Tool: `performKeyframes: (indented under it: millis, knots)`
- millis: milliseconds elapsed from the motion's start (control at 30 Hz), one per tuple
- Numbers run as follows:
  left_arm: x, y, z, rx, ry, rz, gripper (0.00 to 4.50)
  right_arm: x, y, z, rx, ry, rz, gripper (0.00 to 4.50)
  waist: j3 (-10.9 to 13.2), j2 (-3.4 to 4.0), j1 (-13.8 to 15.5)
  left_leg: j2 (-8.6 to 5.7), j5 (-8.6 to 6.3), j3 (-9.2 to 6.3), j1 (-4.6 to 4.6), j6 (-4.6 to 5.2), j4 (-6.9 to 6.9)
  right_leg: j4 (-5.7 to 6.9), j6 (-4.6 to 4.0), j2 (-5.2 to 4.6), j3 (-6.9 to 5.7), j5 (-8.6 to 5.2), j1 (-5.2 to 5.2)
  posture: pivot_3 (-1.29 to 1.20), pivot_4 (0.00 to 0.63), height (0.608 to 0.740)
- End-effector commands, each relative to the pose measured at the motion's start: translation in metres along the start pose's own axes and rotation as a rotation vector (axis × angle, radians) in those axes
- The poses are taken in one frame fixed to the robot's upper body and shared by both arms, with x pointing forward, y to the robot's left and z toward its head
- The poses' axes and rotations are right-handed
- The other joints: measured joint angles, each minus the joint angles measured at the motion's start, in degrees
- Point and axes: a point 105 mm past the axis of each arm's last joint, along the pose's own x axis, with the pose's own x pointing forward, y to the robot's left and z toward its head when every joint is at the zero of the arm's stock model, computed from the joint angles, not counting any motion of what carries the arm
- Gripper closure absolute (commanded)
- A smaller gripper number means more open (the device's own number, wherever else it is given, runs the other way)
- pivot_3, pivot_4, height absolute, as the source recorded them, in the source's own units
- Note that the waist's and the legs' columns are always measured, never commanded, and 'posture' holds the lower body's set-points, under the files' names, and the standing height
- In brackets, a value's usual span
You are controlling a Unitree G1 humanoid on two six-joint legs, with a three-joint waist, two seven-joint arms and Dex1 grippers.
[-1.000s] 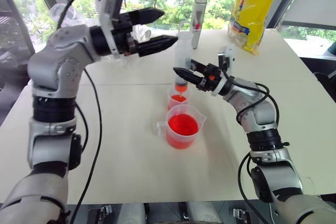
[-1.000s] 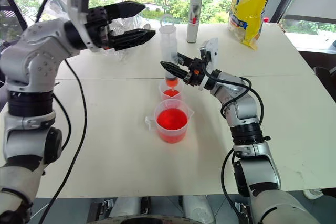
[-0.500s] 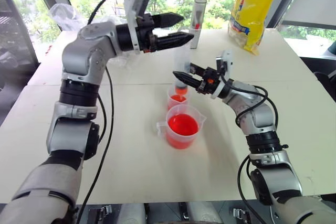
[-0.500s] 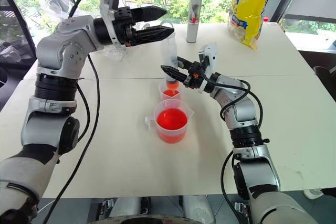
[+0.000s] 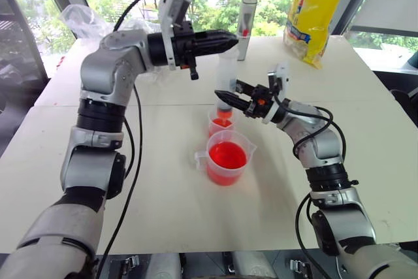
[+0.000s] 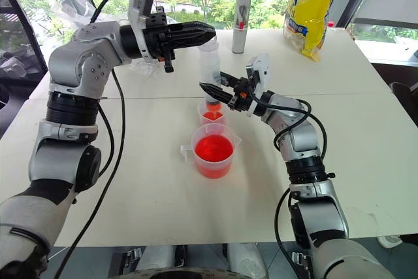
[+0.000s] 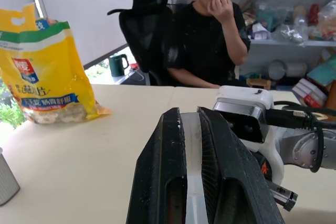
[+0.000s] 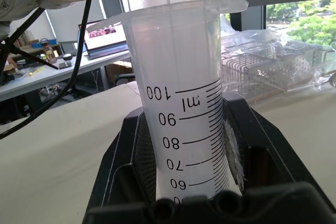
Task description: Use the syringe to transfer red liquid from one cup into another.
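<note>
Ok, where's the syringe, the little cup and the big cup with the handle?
syringe [image 8: 181, 108]: right wrist view, on its clear barrel by the scale marks.
small cup [image 5: 221, 123]: left eye view, on its red-filled wall.
handled beaker [image 5: 226, 159]: left eye view, on the red liquid inside.

- Two black ribbed fingers [image 7: 170, 182] of the left gripper [image 7: 190, 166] are pressed together on a thin white flat piece, the syringe's plunger [image 7: 191, 177], which sits squeezed in the narrow slot between them.
- Just past the fingers there's the right gripper's white-and-grey wrist block [image 7: 244, 111] with black cables and a bit of orange on it.
- Big yellow plastic food bag with a green top [image 7: 44, 72] stands on the cream table [image 7: 94, 150], well off to the side.
- Behind the table a person in a black shirt [image 7: 210, 35] sits in a black office chair [image 7: 147, 30], one hand up at the face.
- Dark green mug [image 7: 116, 65] on the window ledge.
</note>
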Motion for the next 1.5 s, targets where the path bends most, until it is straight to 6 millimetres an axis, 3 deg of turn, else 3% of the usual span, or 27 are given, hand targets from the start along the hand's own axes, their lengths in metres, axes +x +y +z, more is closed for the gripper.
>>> performKeyframes:
  millis: [33, 600, 1100, 1300, 1367, 1500]
  knots:
    - [0.003, -0.007, -0.005, 0.027, 0.042, -0.032, 4.48, 0.005, 0.002, 0.029, -0.067, -0.086, 0.019, 3.12, 0.0, 0.00, 0.0, 0.00, 0.00, 0.00, 0.00, 0.00, 0.00, 0.00, 0.00, 0.00, 0.00, 0.00, 0.00, 0.00, 0.150, 0.740]
    - [0.001, -0.010, -0.034, -0.023, 0.086, -0.021, 4.48, 0.001, -0.004, 0.067, -0.093, -0.153, 0.017, 3.12, 0.0, 0.00, 0.0, 0.01, 0.00, 0.00, 0.00, 0.00, 0.00, 0.00, 0.00, -0.01, 0.00, 0.00, 0.00, 0.00, 0.150, 0.740]
    - [-0.004, -0.018, -0.059, -0.069, 0.133, -0.012, 4.48, 0.001, -0.011, 0.084, -0.116, -0.180, 0.000, 3.12, 0.0, 0.00, 0.0, 0.01, 0.00, 0.00, 0.00, 0.00, 0.00, 0.01, 0.00, -0.01, 0.01, 0.00, 0.00, 0.00, 0.150, 0.740]
    - [-0.006, -0.016, -0.057, -0.069, 0.132, -0.003, 4.48, 0.001, -0.010, 0.081, -0.113, -0.166, 0.006, 3.12, 0.0, 0.00, 0.0, 0.01, 0.00, 0.00, 0.00, 0.00, 0.00, 0.00, 0.00, -0.01, 0.01, 0.00, 0.00, 0.00, 0.150, 0.740]
    - [-0.007, -0.011, -0.046, -0.052, 0.105, 0.023, 4.48, 0.001, -0.008, 0.078, -0.105, -0.159, 0.011, 3.12, 0.0, 0.00, 0.0, 0.01, 0.00, -0.01, 0.00, 0.00, 0.00, 0.00, 0.00, -0.01, 0.01, 0.00, 0.00, 0.00, 0.150, 0.740]
    - [-0.010, -0.007, -0.028, -0.027, 0.061, 0.053, 2.85, 0.002, -0.003, 0.073, -0.094, -0.153, 0.021, 3.12, 0.0, 0.01, 0.0, 0.00, 0.00, -0.01, 0.00, 0.00, 0.00, 0.01, 0.00, -0.03, 0.01, 0.00, 0.00, 0.00, 0.150, 0.740]
